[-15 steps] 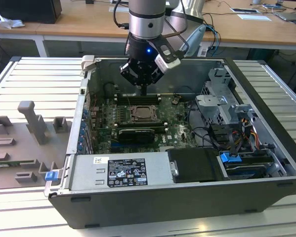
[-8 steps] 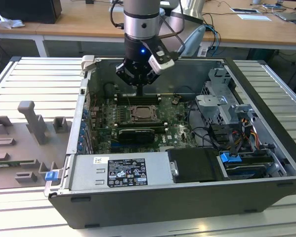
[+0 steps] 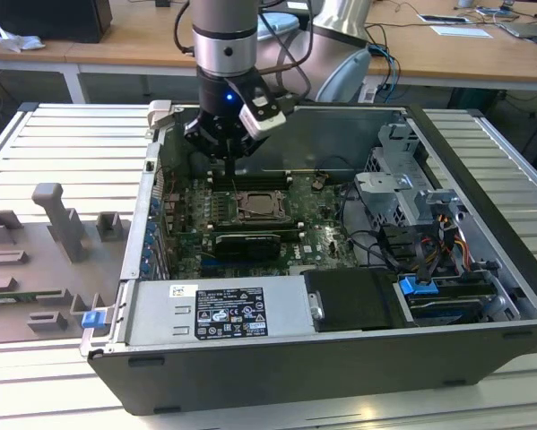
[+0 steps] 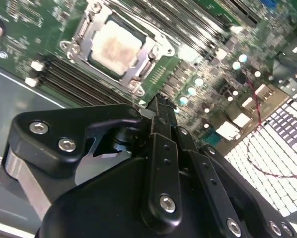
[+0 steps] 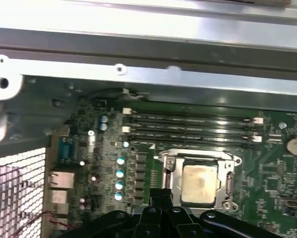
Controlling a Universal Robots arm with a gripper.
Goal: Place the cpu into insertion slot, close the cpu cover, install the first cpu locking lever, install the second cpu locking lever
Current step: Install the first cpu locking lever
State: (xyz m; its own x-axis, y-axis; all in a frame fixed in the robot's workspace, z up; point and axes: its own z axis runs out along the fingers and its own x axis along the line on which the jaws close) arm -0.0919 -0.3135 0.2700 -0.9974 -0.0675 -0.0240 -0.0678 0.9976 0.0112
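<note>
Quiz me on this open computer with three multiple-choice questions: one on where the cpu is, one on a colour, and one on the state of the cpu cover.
1. Where is the cpu?
A. On the grey tray outside the case
B. In the insertion slot
C. On top of the power supply

2. What colour is the circuit board around the socket?
A. Blue
B. Red
C. Green

3. How does the cpu cover stand?
A. Tilted upright on its hinge
B. Lying flat around the cpu
C. Taken off and lying outside the case

Answers:
1. B: in both wrist views the pale chip face sits inside the socket's metal rim.
2. C: the board is green on every side of the socket.
3. B: the shiny frame lies level around the chip, whose face shows through the cut-out.
</note>
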